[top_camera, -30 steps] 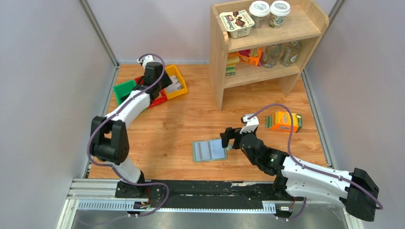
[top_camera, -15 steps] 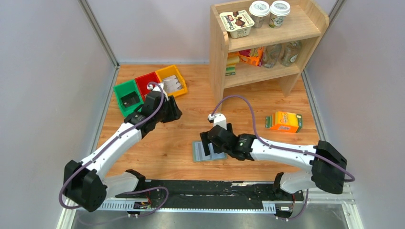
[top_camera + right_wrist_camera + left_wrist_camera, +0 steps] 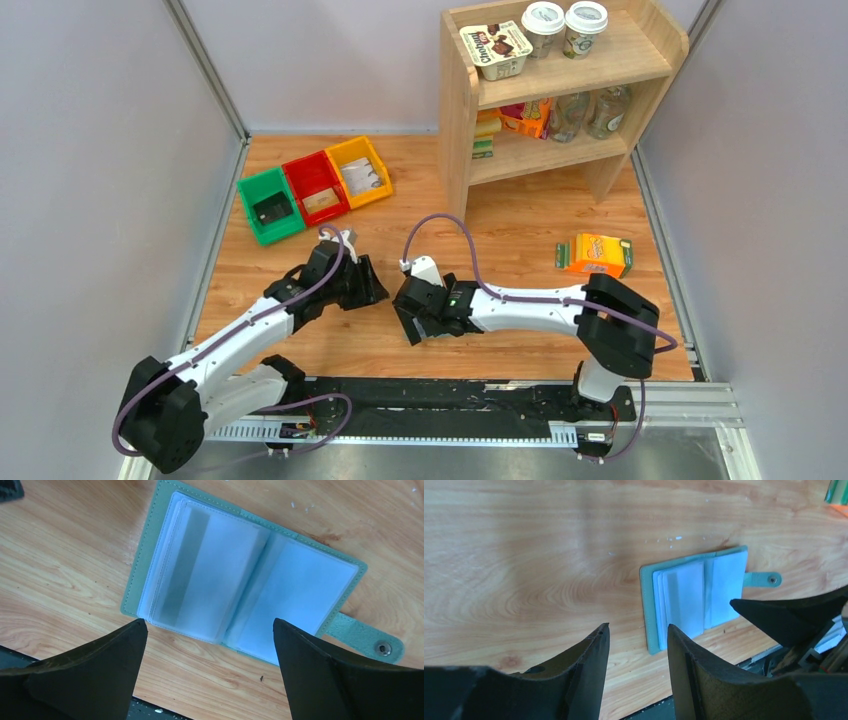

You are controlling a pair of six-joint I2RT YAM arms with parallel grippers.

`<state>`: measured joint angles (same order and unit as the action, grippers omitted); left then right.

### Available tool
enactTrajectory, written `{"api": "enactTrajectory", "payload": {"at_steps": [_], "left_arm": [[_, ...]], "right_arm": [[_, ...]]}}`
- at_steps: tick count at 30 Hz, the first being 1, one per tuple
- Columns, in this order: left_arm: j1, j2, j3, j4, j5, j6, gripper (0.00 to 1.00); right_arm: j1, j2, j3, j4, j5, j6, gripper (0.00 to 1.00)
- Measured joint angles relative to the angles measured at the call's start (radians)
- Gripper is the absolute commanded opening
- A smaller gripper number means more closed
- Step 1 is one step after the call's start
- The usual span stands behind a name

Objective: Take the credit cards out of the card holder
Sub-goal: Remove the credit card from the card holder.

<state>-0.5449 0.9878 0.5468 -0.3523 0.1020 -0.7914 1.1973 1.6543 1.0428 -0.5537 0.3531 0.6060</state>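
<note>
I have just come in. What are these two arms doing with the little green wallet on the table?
The two arms are working at getting cards out of the card holder, which lies open on the wooden table. The right arm hangs directly over it with jaws wide open, touching nothing. The left arm points at it from the side, jaws partly open and empty. A card with a grey stripe seems to sit in one clear sleeve; nothing is gripped yet.
</note>
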Motion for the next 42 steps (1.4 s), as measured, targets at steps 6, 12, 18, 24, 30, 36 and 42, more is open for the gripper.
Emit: {"api": "enactTrajectory", "payload": {"at_steps": [6,12,18,24,30,36,42], "left_arm": [[-0.026,0.001,-0.04,0.039,0.025,-0.033,0.54],[-0.043,0.016,-0.04,0.069,0.032,-0.044,0.54],[-0.061,0.039,-0.04,0.085,0.039,-0.055,0.54],[-0.085,0.073,-0.034,0.093,0.042,-0.065,0.54],[-0.119,0.151,0.002,0.123,0.048,-0.076,0.54],[-0.136,0.253,0.045,0.169,0.057,-0.082,0.47],[-0.144,0.357,0.109,0.198,0.068,-0.08,0.29]], "right_arm": [[-0.001,0.062,0.025,-0.016,-0.007,0.001,1.0],[-0.03,0.084,0.023,-0.013,-0.036,0.017,0.92],[-0.089,0.046,-0.034,0.043,-0.097,0.026,0.74],[-0.13,0.008,-0.083,0.091,-0.141,0.026,0.59],[-0.18,-0.041,-0.154,0.167,-0.201,0.031,0.51],[-0.229,-0.073,-0.208,0.239,-0.271,0.046,0.49],[-0.258,-0.078,-0.236,0.305,-0.327,0.056,0.46]]}}
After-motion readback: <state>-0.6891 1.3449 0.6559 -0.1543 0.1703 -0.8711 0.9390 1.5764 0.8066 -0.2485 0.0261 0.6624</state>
